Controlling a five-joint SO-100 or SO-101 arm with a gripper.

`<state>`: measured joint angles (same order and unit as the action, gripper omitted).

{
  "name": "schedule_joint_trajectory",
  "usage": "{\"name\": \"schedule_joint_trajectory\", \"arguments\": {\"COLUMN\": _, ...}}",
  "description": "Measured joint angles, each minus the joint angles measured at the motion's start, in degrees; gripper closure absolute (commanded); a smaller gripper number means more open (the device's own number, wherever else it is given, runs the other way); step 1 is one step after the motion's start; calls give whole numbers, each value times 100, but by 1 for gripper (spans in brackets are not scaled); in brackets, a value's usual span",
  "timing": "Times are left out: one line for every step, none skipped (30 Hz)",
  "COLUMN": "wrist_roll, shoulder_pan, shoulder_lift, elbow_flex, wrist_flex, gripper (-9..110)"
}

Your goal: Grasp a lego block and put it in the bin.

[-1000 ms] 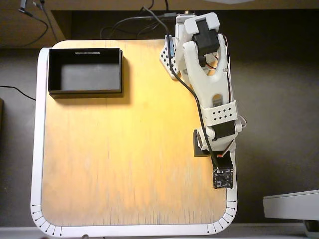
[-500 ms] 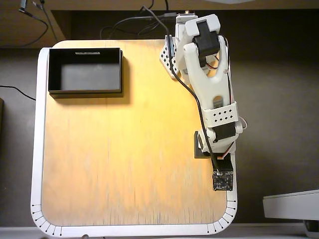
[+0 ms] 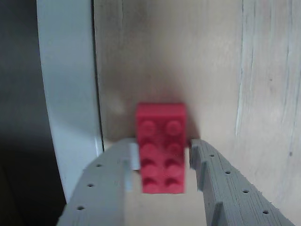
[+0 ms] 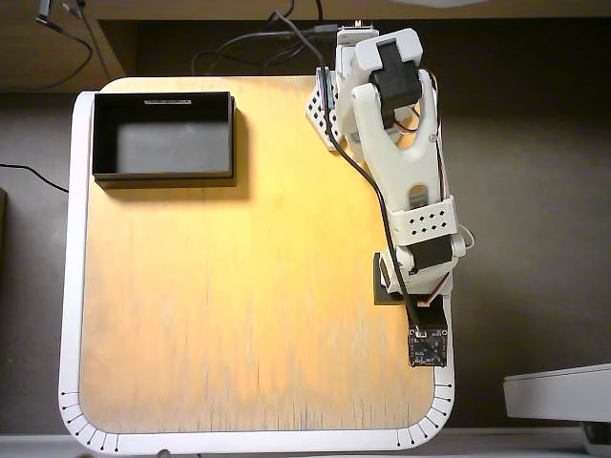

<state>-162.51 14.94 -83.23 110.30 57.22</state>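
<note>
In the wrist view the red lego block [image 3: 161,148] lies on the wooden table, studs up, close to the table's white rim [image 3: 70,94]. My gripper [image 3: 162,153] has its two grey fingers pressed against the block's long sides, shut on its lower half. In the overhead view my arm [image 4: 410,181] reaches to the table's right front corner, and its wrist camera board [image 4: 427,346] hides both the fingers and the block. The black bin [image 4: 162,175] stands empty at the far left corner, well away from the gripper.
The arm's base [image 4: 329,105] and its cables sit at the table's back edge. The white table rim [image 4: 447,377] runs right beside the gripper, with dark floor beyond. A pale object [image 4: 558,391] lies off the table at lower right.
The wrist has crept slightly toward the table's front edge in the overhead view. The bin has not moved.
</note>
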Motion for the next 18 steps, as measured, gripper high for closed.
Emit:
{"name": "schedule_joint_trajectory", "arguments": {"wrist_roll": 0, "shoulder_pan": 0, "shoulder_lift": 0, "elbow_flex": 0, "wrist_flex": 0, "gripper": 101}}
{"name": "schedule_joint_trajectory", "arguments": {"wrist_roll": 0, "shoulder_pan": 0, "shoulder_lift": 0, "elbow_flex": 0, "wrist_flex": 0, "gripper": 101}}
{"name": "schedule_joint_trajectory", "arguments": {"wrist_roll": 0, "shoulder_pan": 0, "shoulder_lift": 0, "elbow_flex": 0, "wrist_flex": 0, "gripper": 101}}
{"name": "schedule_joint_trajectory", "arguments": {"wrist_roll": 0, "shoulder_pan": 0, "shoulder_lift": 0, "elbow_flex": 0, "wrist_flex": 0, "gripper": 101}}
{"name": "schedule_joint_trajectory", "arguments": {"wrist_roll": 0, "shoulder_pan": 0, "shoulder_lift": 0, "elbow_flex": 0, "wrist_flex": 0, "gripper": 101}}
{"name": "schedule_joint_trajectory", "arguments": {"wrist_roll": 26, "shoulder_pan": 0, "shoulder_lift": 0, "elbow_flex": 0, "wrist_flex": 0, "gripper": 101}}
{"name": "schedule_joint_trajectory", "arguments": {"wrist_roll": 26, "shoulder_pan": 0, "shoulder_lift": 0, "elbow_flex": 0, "wrist_flex": 0, "gripper": 101}}
{"name": "schedule_joint_trajectory", "arguments": {"wrist_roll": 35, "shoulder_pan": 0, "shoulder_lift": 0, "elbow_flex": 0, "wrist_flex": 0, "gripper": 101}}
{"name": "schedule_joint_trajectory", "arguments": {"wrist_roll": 44, "shoulder_pan": 0, "shoulder_lift": 0, "elbow_flex": 0, "wrist_flex": 0, "gripper": 101}}
{"name": "schedule_joint_trajectory", "arguments": {"wrist_roll": 62, "shoulder_pan": 0, "shoulder_lift": 0, "elbow_flex": 0, "wrist_flex": 0, "gripper": 101}}
{"name": "schedule_joint_trajectory", "arguments": {"wrist_roll": 79, "shoulder_pan": 0, "shoulder_lift": 0, "elbow_flex": 0, "wrist_flex": 0, "gripper": 101}}
{"name": "schedule_joint_trajectory", "arguments": {"wrist_roll": 88, "shoulder_pan": 0, "shoulder_lift": 0, "elbow_flex": 0, "wrist_flex": 0, "gripper": 101}}
{"name": "schedule_joint_trajectory", "arguments": {"wrist_roll": 97, "shoulder_pan": 0, "shoulder_lift": 0, "elbow_flex": 0, "wrist_flex": 0, "gripper": 101}}
{"name": "schedule_joint_trajectory", "arguments": {"wrist_roll": 97, "shoulder_pan": 0, "shoulder_lift": -26, "elbow_flex": 0, "wrist_flex": 0, "gripper": 101}}
{"name": "schedule_joint_trajectory", "arguments": {"wrist_roll": 97, "shoulder_pan": 0, "shoulder_lift": -53, "elbow_flex": 0, "wrist_flex": 0, "gripper": 101}}
{"name": "schedule_joint_trajectory", "arguments": {"wrist_roll": 141, "shoulder_pan": 0, "shoulder_lift": -79, "elbow_flex": 0, "wrist_flex": 0, "gripper": 101}}
{"name": "schedule_joint_trajectory", "arguments": {"wrist_roll": 141, "shoulder_pan": 0, "shoulder_lift": -123, "elbow_flex": 0, "wrist_flex": 0, "gripper": 101}}
{"name": "schedule_joint_trajectory", "arguments": {"wrist_roll": 141, "shoulder_pan": -9, "shoulder_lift": -193, "elbow_flex": 0, "wrist_flex": 0, "gripper": 101}}
